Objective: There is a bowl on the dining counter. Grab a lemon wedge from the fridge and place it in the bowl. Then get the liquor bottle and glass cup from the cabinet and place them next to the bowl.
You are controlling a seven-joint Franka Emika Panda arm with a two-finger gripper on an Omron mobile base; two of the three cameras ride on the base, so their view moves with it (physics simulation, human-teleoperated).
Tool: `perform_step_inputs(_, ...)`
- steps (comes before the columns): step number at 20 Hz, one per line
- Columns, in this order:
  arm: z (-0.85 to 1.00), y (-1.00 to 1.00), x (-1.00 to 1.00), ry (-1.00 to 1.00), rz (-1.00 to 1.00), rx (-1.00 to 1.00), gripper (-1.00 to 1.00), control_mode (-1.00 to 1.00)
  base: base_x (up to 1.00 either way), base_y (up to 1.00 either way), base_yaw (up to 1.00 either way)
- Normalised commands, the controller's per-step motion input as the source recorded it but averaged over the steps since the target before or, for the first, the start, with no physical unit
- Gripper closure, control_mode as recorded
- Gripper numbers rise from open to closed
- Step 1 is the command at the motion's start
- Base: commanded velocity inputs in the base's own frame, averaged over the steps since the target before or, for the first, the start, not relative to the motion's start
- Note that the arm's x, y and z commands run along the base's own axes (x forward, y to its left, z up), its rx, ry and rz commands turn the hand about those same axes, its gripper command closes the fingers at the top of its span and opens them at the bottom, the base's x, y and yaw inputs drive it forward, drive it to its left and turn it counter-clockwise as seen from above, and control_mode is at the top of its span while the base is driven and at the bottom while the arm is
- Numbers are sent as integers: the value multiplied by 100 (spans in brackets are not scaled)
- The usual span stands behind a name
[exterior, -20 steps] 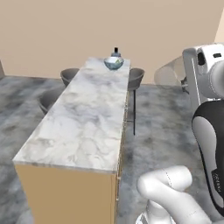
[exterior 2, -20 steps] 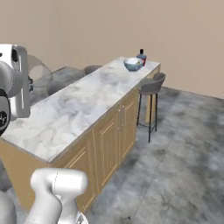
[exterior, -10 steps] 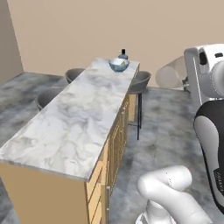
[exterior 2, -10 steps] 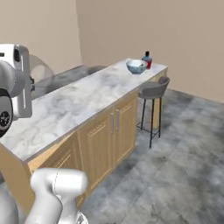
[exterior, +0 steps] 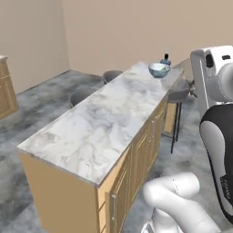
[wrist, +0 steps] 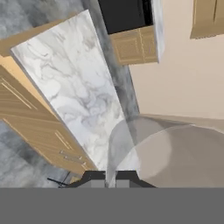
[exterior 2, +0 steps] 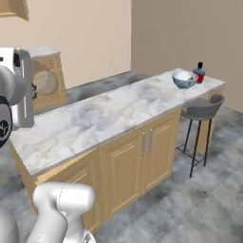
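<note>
Marble runs long through the left base view, the dining tabletop [exterior: 104, 123] stretching from the lower left toward the upper right of the frame, where the bowl [exterior: 159, 69] sits near the far end with the liquor bottle [exterior: 165, 60] just beside it, behind. In the right base view the same tabletop slants from the left edge to the upper right; the bowl there holds something green-yellow, which I take for the lemon wedge [exterior 2: 191, 78], and the bottle shows a blue body, red band and dark cap, with no label I can read. A stool [exterior 2: 201, 110] stands under that far end. In the hand view the glass cup [wrist: 162, 153] looms clear and grey in the lower right of the frame, right above the two dark finger tips of the jaws [wrist: 111, 177], which appear clamped on it, its open mouth facing the camera. No writing is legible anywhere. Judging by this, wedge and bottle are placed and only the cup remains; the bowl lies well apart along the tabletop's long axis, so the carry must follow that length to its far end.
</note>
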Motion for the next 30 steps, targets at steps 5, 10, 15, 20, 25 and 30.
perform_step_inputs(5,0,0,0,0,0,0,100,100,91,-76,33)
perform_step_inputs(10,0,0,0,0,0,0,100,100,84,-89,25)
perform_step_inputs(15,0,0,0,0,0,0,100,100,83,-78,10)
perform_step_inputs(20,0,0,0,0,0,0,100,100,71,-80,7)
perform_step_inputs(25,0,0,0,0,0,0,100,100,56,-86,22)
perform_step_inputs(30,0,0,0,0,0,0,100,100,56,-60,45)
